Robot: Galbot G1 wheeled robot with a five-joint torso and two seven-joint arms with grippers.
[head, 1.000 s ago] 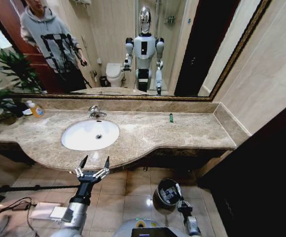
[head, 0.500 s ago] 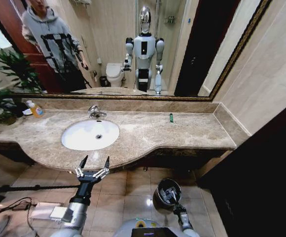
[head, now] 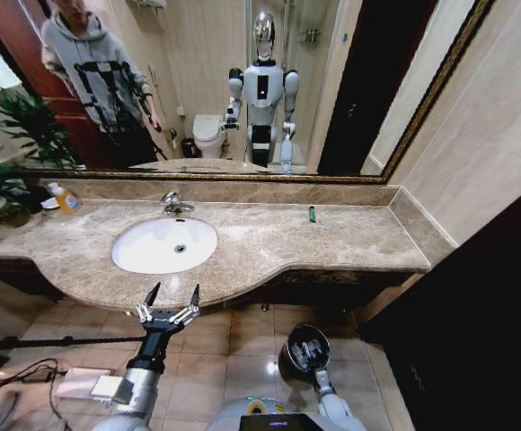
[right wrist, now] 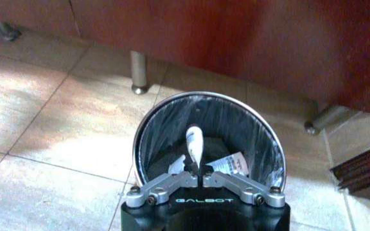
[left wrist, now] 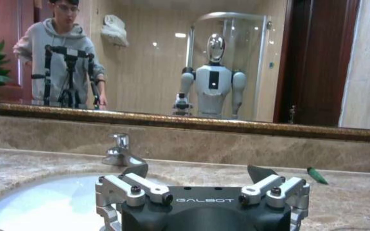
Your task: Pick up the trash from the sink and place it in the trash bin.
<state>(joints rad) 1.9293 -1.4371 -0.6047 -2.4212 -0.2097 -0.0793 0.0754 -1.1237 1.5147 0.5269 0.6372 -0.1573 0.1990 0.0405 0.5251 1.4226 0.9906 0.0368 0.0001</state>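
The marble worktop (head: pixel 269 247) ran wide beneath the gilt-framed mirror (head: pixel 242 81), and the white oval sink (head: pixel 164 244) sat sunk into it, bare inside apart from its central drain. Behind the sink stood the chrome faucet (head: pixel 172 204), and far off beside the potted plant (head: pixel 4 162) waited a yellow-orange soap bottle (head: pixel 65 198). Well away from the sink, toward the worktop's back edge, lay a tiny green bottle (head: pixel 312 214), all on its own.

Down on the tiled floor (head: pixel 234 346), below the worktop's front edge and off to the side of the sink, stood the trash bin (head: pixel 298 352), round, dark and glossy, lined with a black bag. The right tool (right wrist: pixel 202 172) hung right over its mouth, fingers pressed together on a slim white tube (right wrist: pixel 194 144) that pointed down into the bin. A white printed wrapper (right wrist: pixel 231 165) lay at the bottom.

The left tool (head: pixel 168 302) hovered just in front of the sink, short of the worktop edge, fingers spread wide, nothing between them.
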